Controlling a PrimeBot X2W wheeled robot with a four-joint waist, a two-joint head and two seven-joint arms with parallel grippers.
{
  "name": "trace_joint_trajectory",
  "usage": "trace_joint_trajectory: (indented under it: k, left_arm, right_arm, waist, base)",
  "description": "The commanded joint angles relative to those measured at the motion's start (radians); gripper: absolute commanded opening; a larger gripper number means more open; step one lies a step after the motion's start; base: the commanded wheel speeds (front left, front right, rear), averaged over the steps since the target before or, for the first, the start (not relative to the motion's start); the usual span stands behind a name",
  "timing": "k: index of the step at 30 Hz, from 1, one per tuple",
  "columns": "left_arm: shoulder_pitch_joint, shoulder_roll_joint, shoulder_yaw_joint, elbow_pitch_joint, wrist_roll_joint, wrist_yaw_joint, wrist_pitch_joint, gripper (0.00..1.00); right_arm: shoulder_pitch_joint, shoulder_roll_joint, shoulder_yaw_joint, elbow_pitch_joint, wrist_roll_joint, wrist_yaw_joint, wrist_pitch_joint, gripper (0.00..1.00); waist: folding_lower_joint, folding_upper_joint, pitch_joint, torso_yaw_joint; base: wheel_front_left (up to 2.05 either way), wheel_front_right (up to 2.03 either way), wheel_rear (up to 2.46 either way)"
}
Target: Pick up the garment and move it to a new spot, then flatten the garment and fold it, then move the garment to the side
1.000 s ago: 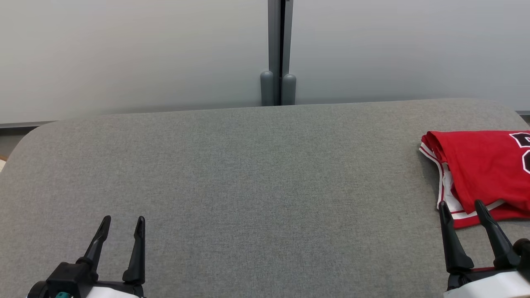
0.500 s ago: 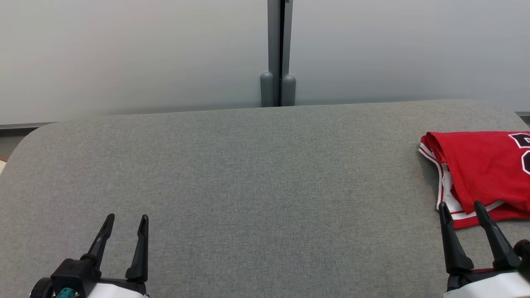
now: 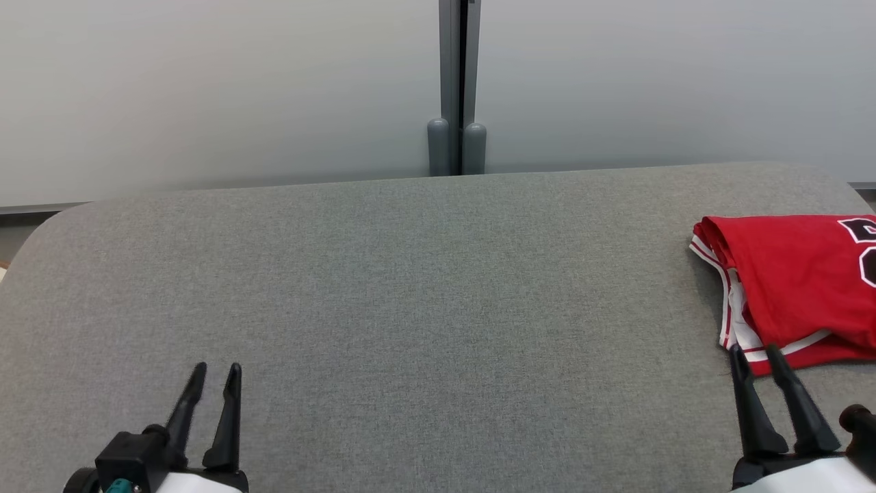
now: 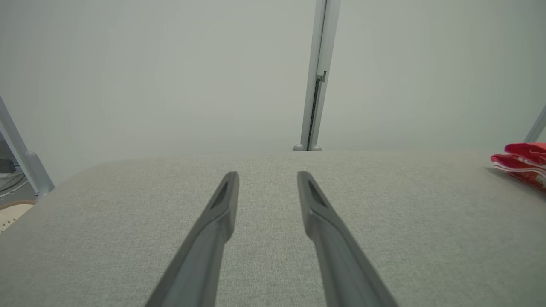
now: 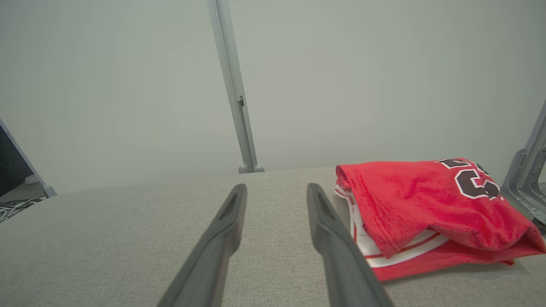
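The garment is a red jersey with white trim and dark numerals, folded into a bundle at the right edge of the grey table. The right wrist view shows the garment just right of the fingers. My right gripper hovers at the garment's near left corner, open, with nothing between its fingers. At the lower left my left gripper is open and empty over bare fabric. In the left wrist view the garment lies far off to the right, well clear of the left gripper.
A pale partition wall with a grey vertical post stands behind the table. The table's corners are rounded. A metal frame stands beyond the garment on the right.
Both grippers have narrowed their fingers and drawn back slightly toward the near edge. The garment lies as it did.
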Motion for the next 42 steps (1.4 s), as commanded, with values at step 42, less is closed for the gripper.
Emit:
trace_joint_trajectory:
  k: [42]
  left_arm:
    - [-0.077, -0.080, 0.125, 0.035, -0.588, -0.062, 0.175, 0.00]
  right_arm:
    - [-0.126, 0.001, -0.018, 0.177, 0.654, 0.000, 0.022, 0.00]
  waist:
    - [0.0000, -0.0001, 0.003, -0.004]
  base:
    - [0.00, 0.00, 0.00]
